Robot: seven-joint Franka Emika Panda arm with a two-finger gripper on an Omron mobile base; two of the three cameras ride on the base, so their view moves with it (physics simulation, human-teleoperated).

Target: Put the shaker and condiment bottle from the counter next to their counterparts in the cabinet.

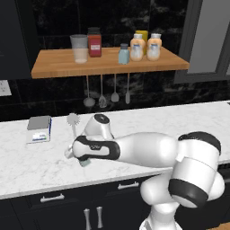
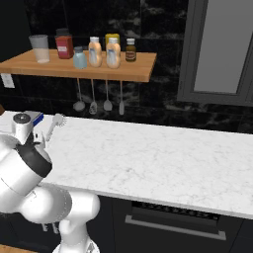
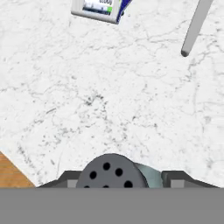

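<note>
Here the tool grips the shaker on the counter.

shaker base cut off, scale cropped

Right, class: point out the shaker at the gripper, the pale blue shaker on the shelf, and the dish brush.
shaker (image 3: 111,171), hand view, on its dark perforated cap.
pale blue shaker (image 1: 123,55), left base view, on its glass body.
dish brush (image 2: 58,119), right base view, on its bristle head.
</note>
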